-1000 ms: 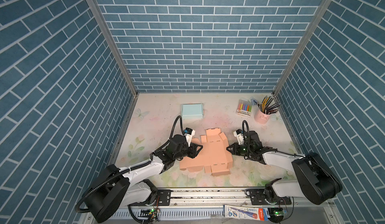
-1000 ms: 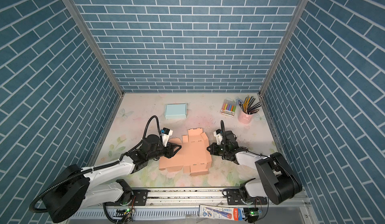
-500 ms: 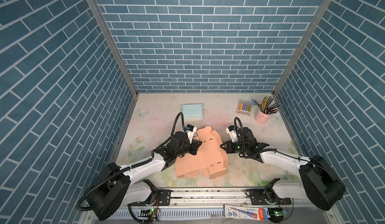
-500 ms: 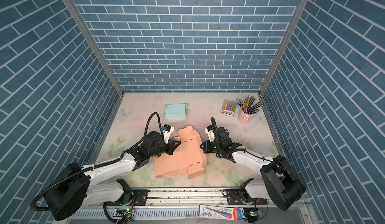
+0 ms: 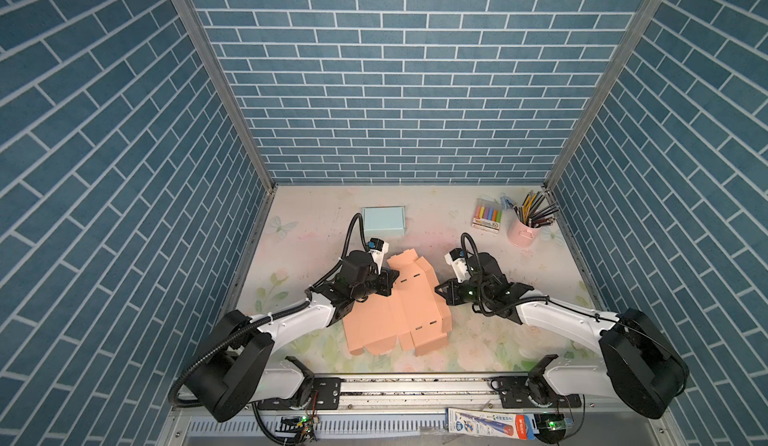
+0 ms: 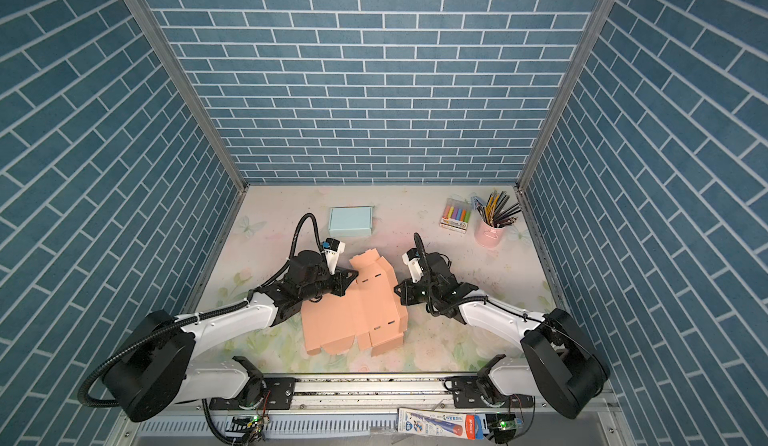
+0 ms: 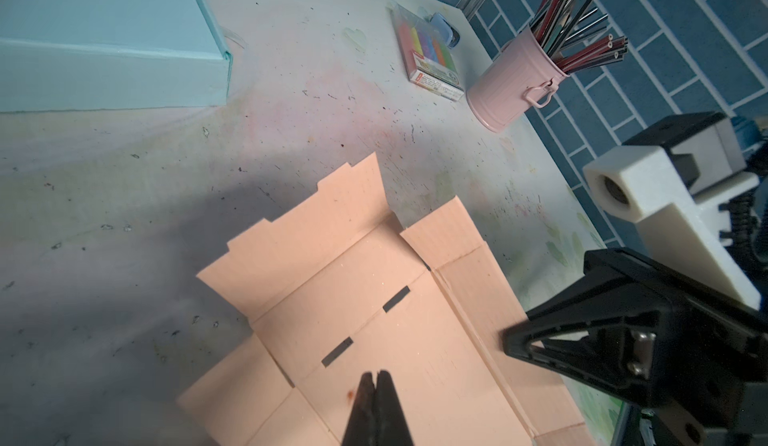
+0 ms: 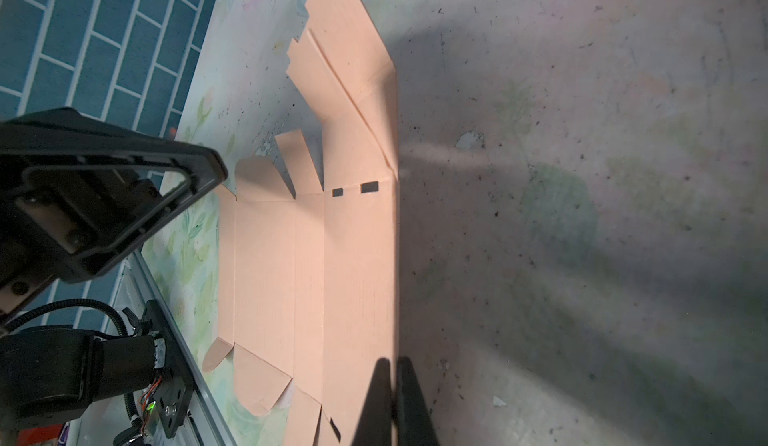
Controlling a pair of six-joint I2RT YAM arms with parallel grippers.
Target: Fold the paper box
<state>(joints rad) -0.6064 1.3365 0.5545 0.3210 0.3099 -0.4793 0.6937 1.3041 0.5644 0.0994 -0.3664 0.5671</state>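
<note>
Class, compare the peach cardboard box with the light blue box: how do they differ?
The peach box lies mostly flat, flaps spread; the blue box is a closed block. The peach box covers more table; the blue box less, farther back. Both rest on the table.

peach paper box (image 5: 415, 298) — pink cup (image 5: 523, 232), lt blue box (image 5: 383, 219)

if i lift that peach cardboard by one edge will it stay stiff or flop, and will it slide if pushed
Probably light: the cardboard box lies thin and nearly flat on the table. Lifted by an edge it would likely hinge at its creases, not stay rigid; its far flap seems tilted up. Pushed, it would probably slide unless pinned.
</note>
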